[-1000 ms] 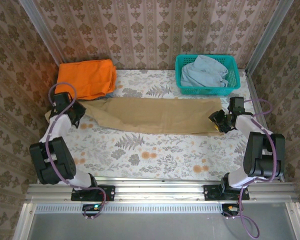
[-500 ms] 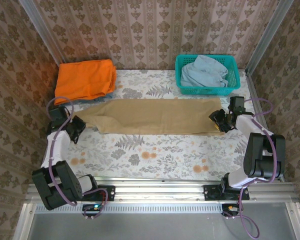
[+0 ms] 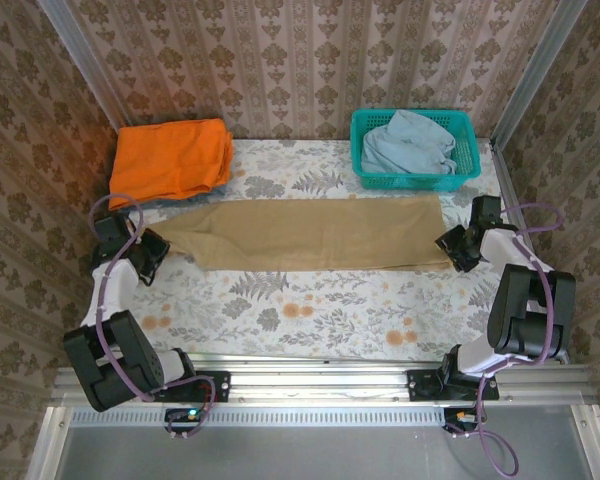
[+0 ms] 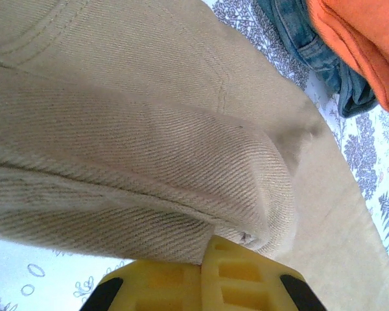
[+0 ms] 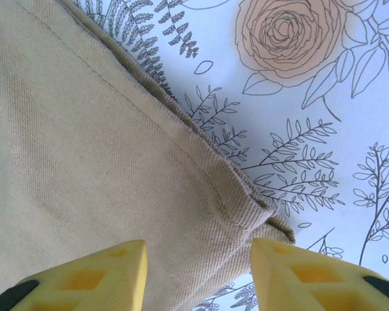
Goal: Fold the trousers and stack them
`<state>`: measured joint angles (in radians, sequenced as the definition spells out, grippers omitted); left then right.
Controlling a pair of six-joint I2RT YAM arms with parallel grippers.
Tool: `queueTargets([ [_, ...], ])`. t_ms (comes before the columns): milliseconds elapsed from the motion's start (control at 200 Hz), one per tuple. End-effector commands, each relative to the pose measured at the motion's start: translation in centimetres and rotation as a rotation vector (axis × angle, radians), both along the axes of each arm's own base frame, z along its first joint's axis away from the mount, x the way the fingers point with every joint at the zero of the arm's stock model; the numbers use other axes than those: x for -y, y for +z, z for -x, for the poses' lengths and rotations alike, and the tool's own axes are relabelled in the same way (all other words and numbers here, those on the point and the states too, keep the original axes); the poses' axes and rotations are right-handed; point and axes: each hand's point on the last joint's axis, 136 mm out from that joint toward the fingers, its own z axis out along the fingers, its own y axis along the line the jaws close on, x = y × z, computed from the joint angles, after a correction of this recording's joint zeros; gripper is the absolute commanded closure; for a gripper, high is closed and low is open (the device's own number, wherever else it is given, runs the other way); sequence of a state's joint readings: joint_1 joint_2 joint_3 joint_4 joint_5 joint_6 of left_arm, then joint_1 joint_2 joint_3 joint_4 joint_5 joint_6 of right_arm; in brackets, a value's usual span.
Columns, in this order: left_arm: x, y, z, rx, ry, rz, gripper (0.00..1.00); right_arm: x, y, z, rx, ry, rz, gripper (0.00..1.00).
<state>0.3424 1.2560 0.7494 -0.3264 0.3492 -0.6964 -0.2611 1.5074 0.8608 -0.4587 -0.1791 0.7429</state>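
The tan trousers (image 3: 310, 232) lie stretched in a long flat strip across the middle of the flowered table. My left gripper (image 3: 152, 250) is at their left end. In the left wrist view its yellow fingers (image 4: 243, 278) are pressed together with a thick fold of the trousers (image 4: 149, 129) pinched between them. My right gripper (image 3: 452, 243) sits at the right end. In the right wrist view the right gripper (image 5: 198, 272) is open, its two yellow fingertips standing apart over the hemmed corner of the trousers (image 5: 104, 149).
A folded orange garment (image 3: 170, 158) lies at the back left, with blue denim (image 4: 305, 32) under its edge. A teal basket (image 3: 416, 113) at the back right holds a pale blue garment (image 3: 408, 142). Papered walls close in the table (image 3: 310, 310) on three sides.
My left gripper has drawn the trousers' left end toward the near left, leaving the cloth there bunched and folded. My right gripper has shifted a little to the right at the other end.
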Motion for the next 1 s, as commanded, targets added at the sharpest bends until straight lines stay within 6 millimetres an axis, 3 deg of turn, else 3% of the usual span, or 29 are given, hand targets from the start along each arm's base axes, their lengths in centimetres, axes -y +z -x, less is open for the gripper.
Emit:
queueTargets([
  [0, 0.1, 0.4, -1.2, 0.06, 0.004, 0.035, 1.0, -0.2, -2.0, 2.0, -0.098, -0.01, 0.001, 0.57],
  [290, 0.2, 0.5, -1.9, 0.098, 0.008, 0.059, 1.0, 1.0, -2.9, 3.7, -0.207, 0.025, 0.119, 0.53],
  [420, 0.3, 0.5, -2.2, 0.116, 0.009, 0.071, 1.0, 1.6, -3.1, 3.9, -0.227, 0.032, 0.167, 0.53],
  [520, 0.4, 0.4, -2.4, 0.121, 0.003, 0.08, 1.0, 1.0, -3.8, 3.5, -0.252, 0.056, 0.138, 0.55],
  [720, 0.3, 0.6, -2.5, 0.136, 0.004, 0.092, 1.0, 0.6, -4.2, 2.1, -0.241, 0.075, 0.114, 0.81],
  [850, 0.3, 1.0, -2.7, 0.145, 0.0, 0.098, 1.0, 1.6, -2.5, 1.8, -0.203, 0.06, 0.176, 1.0],
  [995, 0.4, 1.4, -2.9, 0.157, -0.006, 0.101, 1.0, 2.6, 0.2, 1.0, -0.109, 0.026, 0.212, 1.0],
])
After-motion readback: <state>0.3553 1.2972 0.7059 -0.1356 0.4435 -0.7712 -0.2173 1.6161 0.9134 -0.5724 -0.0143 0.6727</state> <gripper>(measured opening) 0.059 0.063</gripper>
